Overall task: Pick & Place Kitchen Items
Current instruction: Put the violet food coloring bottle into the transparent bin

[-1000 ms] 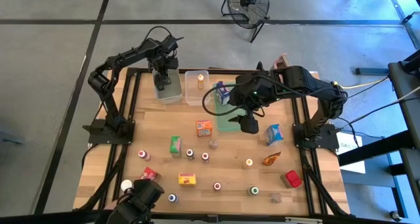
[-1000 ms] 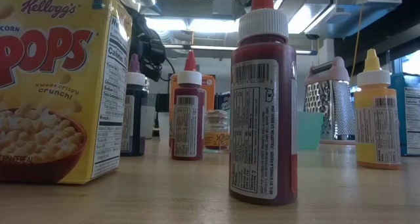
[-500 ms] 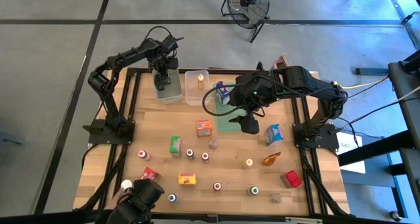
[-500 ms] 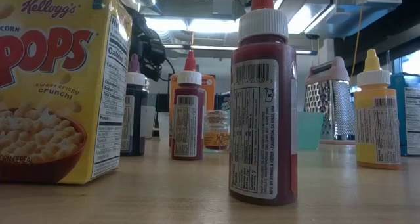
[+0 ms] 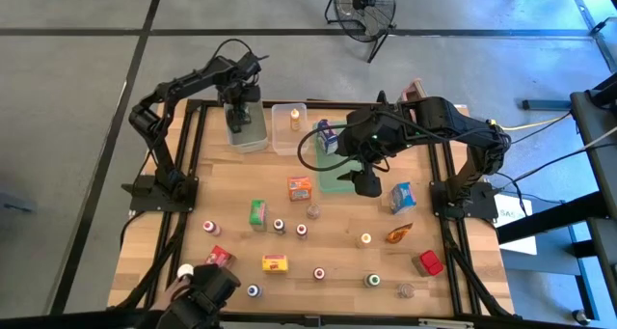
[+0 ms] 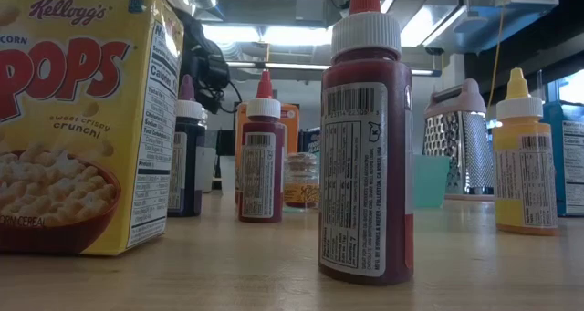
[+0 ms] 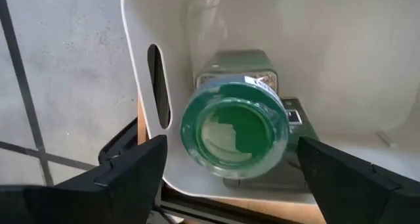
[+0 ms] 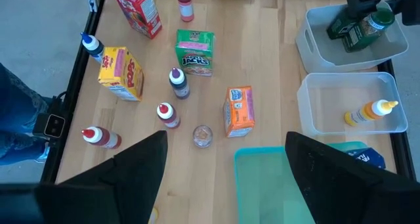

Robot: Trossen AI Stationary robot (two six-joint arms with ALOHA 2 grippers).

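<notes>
Most kitchen items still stand scattered on the table (image 5: 337, 234): the yellow cereal carton (image 8: 121, 71), orange carton (image 8: 239, 110), green carton (image 8: 195, 52). A yellow bottle (image 8: 371, 112) lies binned. The left gripper (image 7: 233, 168), jaws wide, hovers over the green-capped jar (image 7: 234, 132) in the far bin (image 7: 341, 46). The right gripper (image 8: 226, 165), jaws wide and empty, hovers above the green tray (image 8: 275, 184).
</notes>
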